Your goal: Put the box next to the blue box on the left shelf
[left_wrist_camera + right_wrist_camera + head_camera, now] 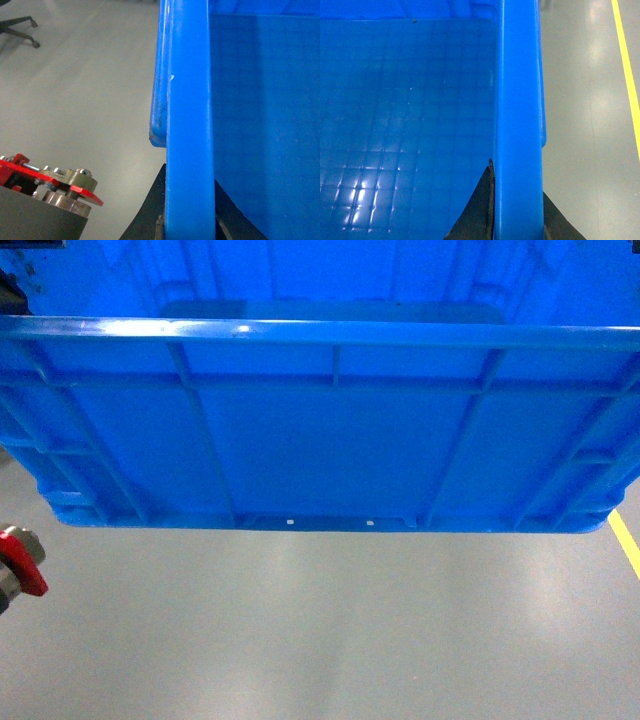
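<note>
- A large bright-blue box [330, 430] fills the upper part of the head view, its ribbed side wall and thick rim facing the camera, its underside clear of the grey floor [320, 640] below.
- The left claw [187, 220] is clamped on the box's left rim: dark fingers [147, 210] sit on both sides of the wall.
- The right claw [515, 220] is clamped on the right rim the same way, one dark finger [477, 210] inside and one outside.
- The head view shows a red part [20, 560] at the left edge, partly cut off; what it belongs to cannot be told.
- The left wrist view also shows a red and metal mechanism [55, 182] low at left, and the wheeled foot of a chair [20, 30] on the floor far behind.
- Both wrist views show the box's gridded inner bottom; both the right one and the head view catch a yellow floor line [627, 85] to the right.
- The box blocks most of the head view.
</note>
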You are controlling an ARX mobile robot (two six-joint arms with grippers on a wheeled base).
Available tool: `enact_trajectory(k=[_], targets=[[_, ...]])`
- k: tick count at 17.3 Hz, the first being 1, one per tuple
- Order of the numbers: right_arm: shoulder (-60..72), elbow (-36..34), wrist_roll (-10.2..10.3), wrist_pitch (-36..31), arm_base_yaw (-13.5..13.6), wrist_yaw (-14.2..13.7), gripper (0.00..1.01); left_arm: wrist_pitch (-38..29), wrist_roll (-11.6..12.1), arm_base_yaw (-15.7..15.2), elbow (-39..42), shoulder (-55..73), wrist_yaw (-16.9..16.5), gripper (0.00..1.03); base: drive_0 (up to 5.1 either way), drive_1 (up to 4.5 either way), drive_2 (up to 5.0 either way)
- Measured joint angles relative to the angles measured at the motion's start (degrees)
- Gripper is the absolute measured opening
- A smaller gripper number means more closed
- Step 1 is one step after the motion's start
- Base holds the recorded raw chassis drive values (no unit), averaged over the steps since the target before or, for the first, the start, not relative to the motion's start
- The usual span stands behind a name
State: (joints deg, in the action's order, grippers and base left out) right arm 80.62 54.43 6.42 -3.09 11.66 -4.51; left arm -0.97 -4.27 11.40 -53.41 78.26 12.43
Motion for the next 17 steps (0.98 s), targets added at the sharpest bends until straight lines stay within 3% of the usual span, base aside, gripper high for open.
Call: enact_trajectory(k=[7, 17], targets=[[-0.04, 0.00, 0.00, 0.04, 0.00, -0.09, 0.08, -0.15, -0.02, 0.02, 0.00, 0.00, -0.15, 0.08, -1.2, -1.24, -1.2], [-0.61, -0.20, 0.02, -0.17, -0.02, -0.04, 0.08, -0.17, 0.07, 0.22, 0.02, -0.63, 0.15, 0.08, -0.1, 4.15, -4.3]])
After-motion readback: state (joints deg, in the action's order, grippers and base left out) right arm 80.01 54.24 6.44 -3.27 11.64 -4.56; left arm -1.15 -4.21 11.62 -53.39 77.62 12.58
